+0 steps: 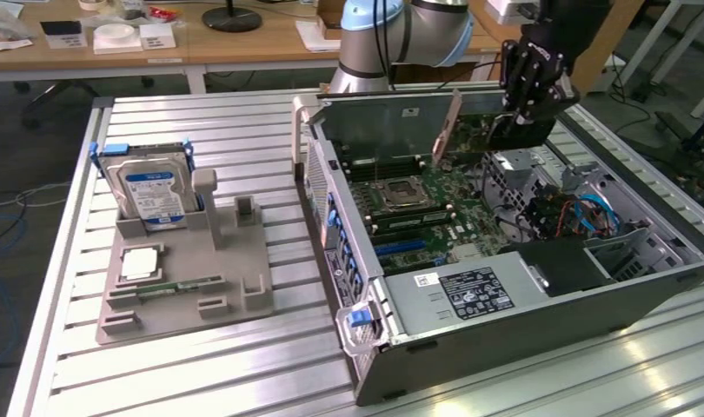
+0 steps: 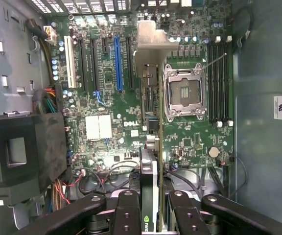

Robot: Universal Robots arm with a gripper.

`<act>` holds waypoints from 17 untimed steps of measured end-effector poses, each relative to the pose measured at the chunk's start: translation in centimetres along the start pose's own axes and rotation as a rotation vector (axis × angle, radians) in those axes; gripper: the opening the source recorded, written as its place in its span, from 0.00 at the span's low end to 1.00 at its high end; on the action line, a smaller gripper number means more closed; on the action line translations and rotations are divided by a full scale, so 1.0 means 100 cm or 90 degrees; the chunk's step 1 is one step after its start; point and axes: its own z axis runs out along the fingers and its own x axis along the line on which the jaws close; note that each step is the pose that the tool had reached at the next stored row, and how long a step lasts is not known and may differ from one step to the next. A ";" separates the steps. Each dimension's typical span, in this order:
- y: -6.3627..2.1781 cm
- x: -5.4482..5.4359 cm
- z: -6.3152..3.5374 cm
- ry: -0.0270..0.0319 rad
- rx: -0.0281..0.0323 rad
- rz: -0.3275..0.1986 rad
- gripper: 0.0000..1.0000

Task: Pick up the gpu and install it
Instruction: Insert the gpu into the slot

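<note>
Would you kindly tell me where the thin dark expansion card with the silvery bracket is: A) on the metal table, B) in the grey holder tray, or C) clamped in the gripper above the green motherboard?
C: the thin dark expansion card stands edge-on in the gripper, over the green motherboard.

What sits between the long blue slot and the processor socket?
In the wrist view, the gpu, held edge-on in the claw, hangs between the blue slot and the processor socket.

**Gripper (image 1: 521, 122) clamped, pointing down**

UR arm (image 1: 381, 35) stood extended from its base, wrist bent so gripper hung approx. vertical, fingertips downward. Fingers (image 2: 126, 215) were closed w/ the gpu (image 2: 151, 178) pinched betw. them, edge-on.
</note>
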 end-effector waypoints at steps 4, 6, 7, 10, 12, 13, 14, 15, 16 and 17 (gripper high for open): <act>0.0041 0.000 0.0004 -0.0001 0.0000 0.000 0.27; 0.0069 0.001 0.0007 0.0000 0.0000 0.000 0.27; 0.0084 0.001 0.0010 0.0001 0.0000 0.000 0.27; 0.0134 0.001 0.0020 0.0000 0.0000 0.000 0.27; 0.0157 0.001 0.0024 0.0000 0.0001 0.000 0.27; 0.0165 0.001 0.0026 0.0000 0.0001 0.000 0.27; 0.0172 0.002 0.0029 0.0001 0.0001 0.000 0.27; 0.0177 0.002 0.0033 0.0002 0.0002 0.000 0.27; 0.0177 0.002 0.0037 0.0001 0.0002 0.000 0.27; 0.0178 0.002 0.0041 0.0001 0.0002 0.000 0.27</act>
